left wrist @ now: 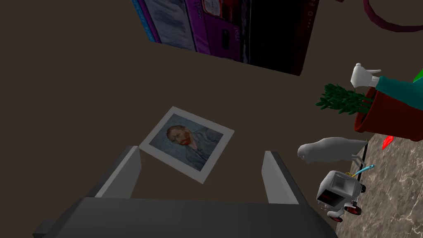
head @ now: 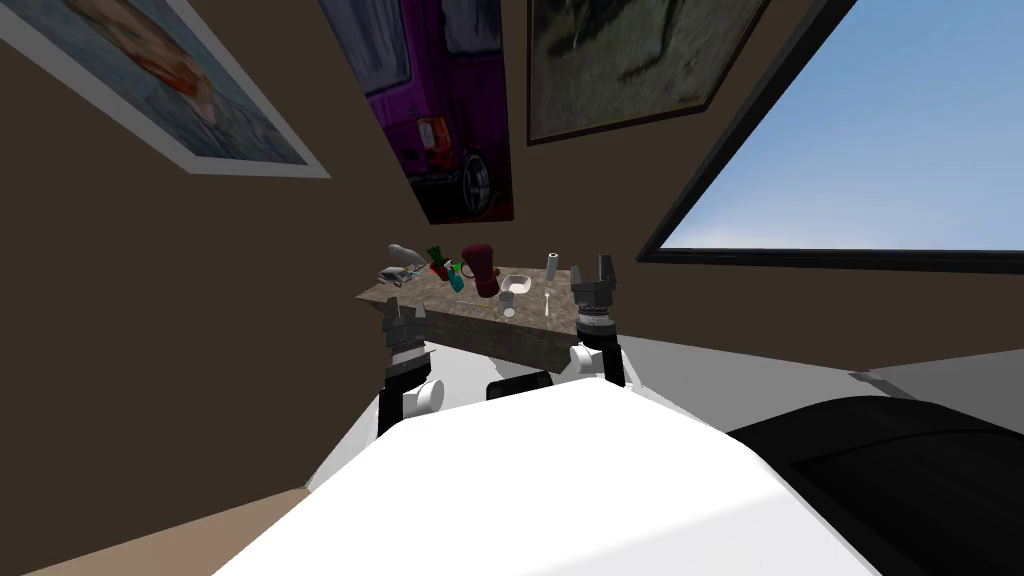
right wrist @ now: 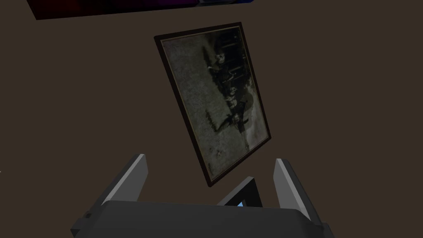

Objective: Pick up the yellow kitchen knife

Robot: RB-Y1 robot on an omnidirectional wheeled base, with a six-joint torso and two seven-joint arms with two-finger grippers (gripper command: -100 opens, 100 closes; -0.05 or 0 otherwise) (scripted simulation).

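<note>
Left gripper and right gripper hover, fingers spread wide, at the cluttered table's near side, while the yellow knife, a mere sliver, lies near the middle of the table's front edge.

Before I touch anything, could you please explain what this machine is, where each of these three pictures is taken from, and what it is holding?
This is a two-armed robot, simulated. The wide picture comes from a camera on its head, looking down; the other two come from cameras on its hands. The left gripper and the right gripper are at the near side of a stone-patterned table, both open and holding nothing. On the table stand a dark red jug, a white bowl, a potted plant and, nearest the left gripper, a grey bird figure and a small wheeled toy. The yellow knife is a thin sliver near the middle of the table's front edge.
</note>
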